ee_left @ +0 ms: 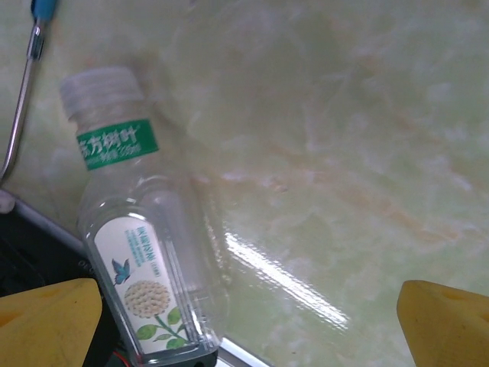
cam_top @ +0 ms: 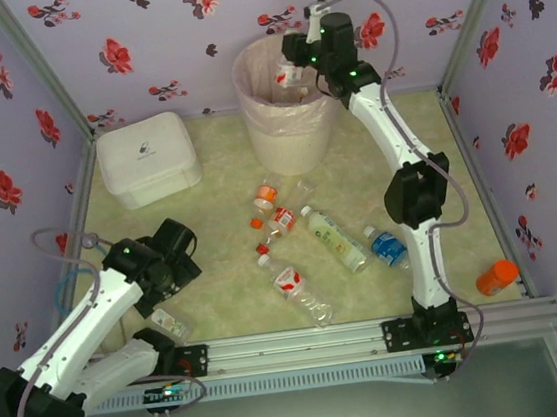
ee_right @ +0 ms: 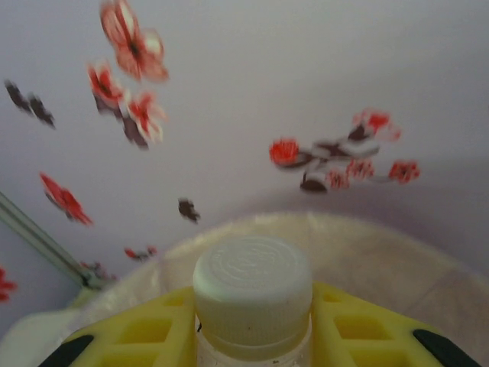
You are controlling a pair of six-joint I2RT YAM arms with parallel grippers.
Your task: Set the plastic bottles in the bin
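Your right gripper (cam_top: 295, 69), at 12 o'clock over the tall pale-pink round bin (cam_top: 286, 137), clamps the white-capped clear plastic bottle (ee_right: 252, 283) at its stiffer neck; probably light, slick.

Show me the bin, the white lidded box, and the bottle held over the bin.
bin (cam_top: 291, 142): top external view, front wall.
white lidded box (cam_top: 144, 149): top external view, middle of lid.
held bottle (ee_right: 252, 275): right wrist view, top of its white cap.
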